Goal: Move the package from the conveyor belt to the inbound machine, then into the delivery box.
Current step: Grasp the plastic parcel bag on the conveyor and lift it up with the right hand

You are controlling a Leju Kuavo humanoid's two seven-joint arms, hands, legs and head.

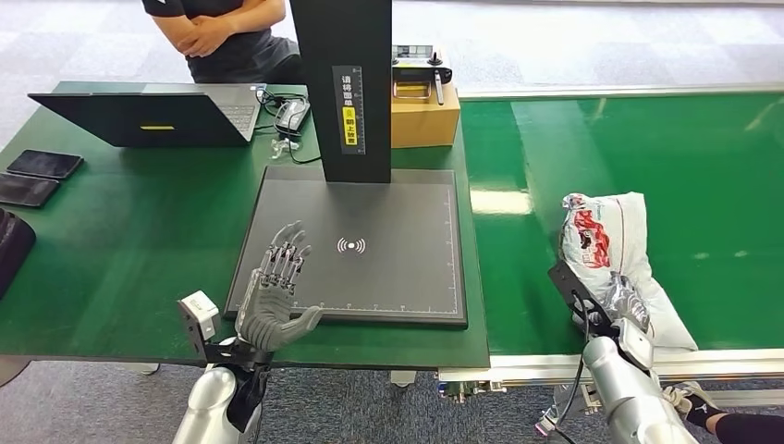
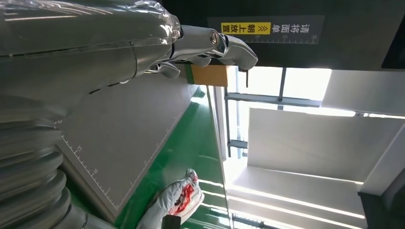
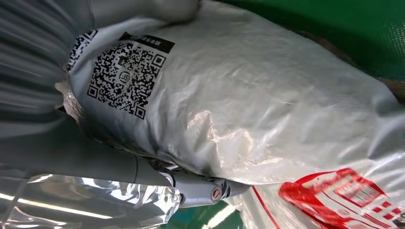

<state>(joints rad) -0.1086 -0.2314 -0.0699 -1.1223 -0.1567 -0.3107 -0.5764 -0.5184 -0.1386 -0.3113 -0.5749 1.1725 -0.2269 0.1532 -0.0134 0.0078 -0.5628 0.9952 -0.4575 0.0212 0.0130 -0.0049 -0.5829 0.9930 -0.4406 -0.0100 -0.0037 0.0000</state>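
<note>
Nearest, left hand [image 1: 275, 294] spread, empty, over the inbound machine [image 1: 370, 250] plate. Right hand [image 1: 625, 303] largely hidden against the white package [image 1: 615, 252] on the conveyor belt [image 1: 647, 148]; gripping it. Farther, person [image 1: 222, 32] cropped.

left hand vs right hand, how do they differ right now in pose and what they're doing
The left hand hovers over the dark grey scanner platform of the inbound machine, fingers spread and holding nothing; the right hand is closed around the white plastic package with red print. The left hand is over the green table; the right hand is at the green conveyor belt. Both are grey, on silver arms.
</note>
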